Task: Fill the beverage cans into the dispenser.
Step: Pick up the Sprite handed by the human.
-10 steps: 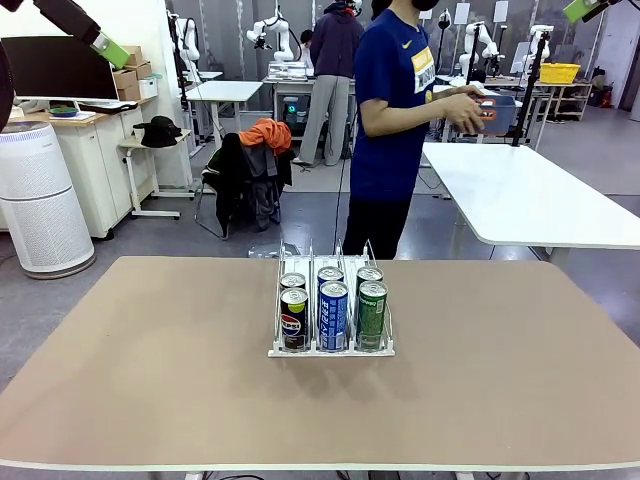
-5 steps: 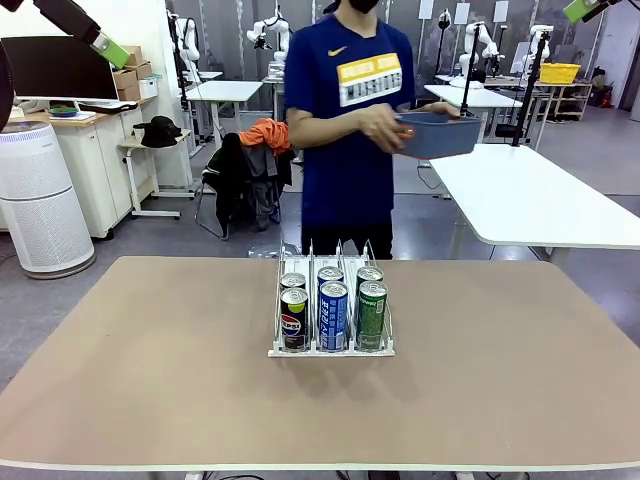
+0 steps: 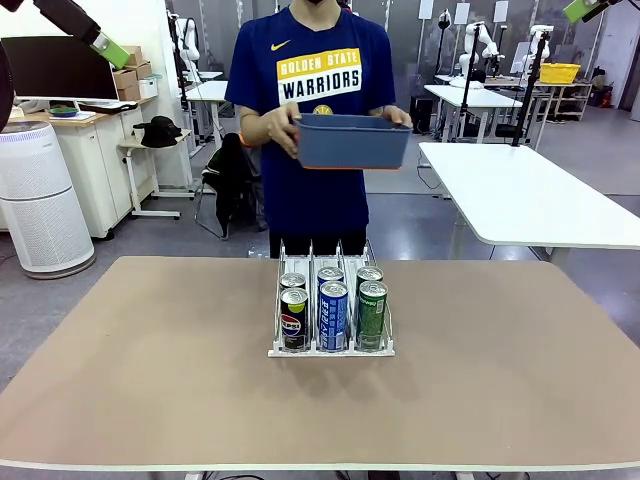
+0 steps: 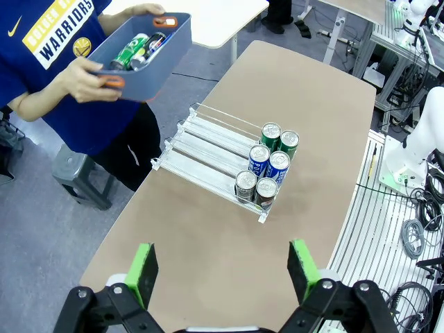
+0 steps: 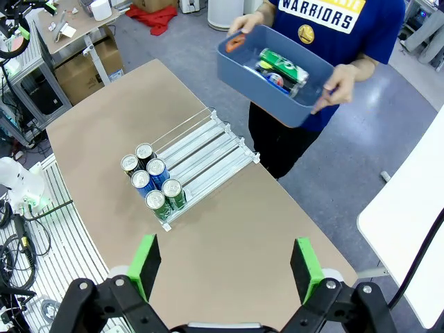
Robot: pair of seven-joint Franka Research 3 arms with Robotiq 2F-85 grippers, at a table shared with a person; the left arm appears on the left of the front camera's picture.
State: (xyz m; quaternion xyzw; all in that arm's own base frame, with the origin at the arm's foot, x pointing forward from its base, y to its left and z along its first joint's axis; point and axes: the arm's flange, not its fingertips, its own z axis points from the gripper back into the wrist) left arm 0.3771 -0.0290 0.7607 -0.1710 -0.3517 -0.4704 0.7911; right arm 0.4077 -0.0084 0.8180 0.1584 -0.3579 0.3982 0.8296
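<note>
Bench (image 3: 150, 380) matte tan, round-cornered. Dark blue plastic bin (image 3: 352, 142) carried by a person at the far edge, further cans (image 4: 141, 48) lying inside. Clear three-lane dispenser (image 4: 201, 142) mid-bench, six slim aluminium cans (image 3: 333, 315) upright at its front lip. Left hand (image 4: 223, 269) and right hand (image 5: 225, 267) spread wide, empty, high above. Grey floor, white tables behind.

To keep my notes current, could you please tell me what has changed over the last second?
The person turned round to face the brown table, carrying the dark blue rectangular plastic bin in both hands toward its far edge. The six slim aluminium cans in the clear three-lane wire rack stayed put.
</note>
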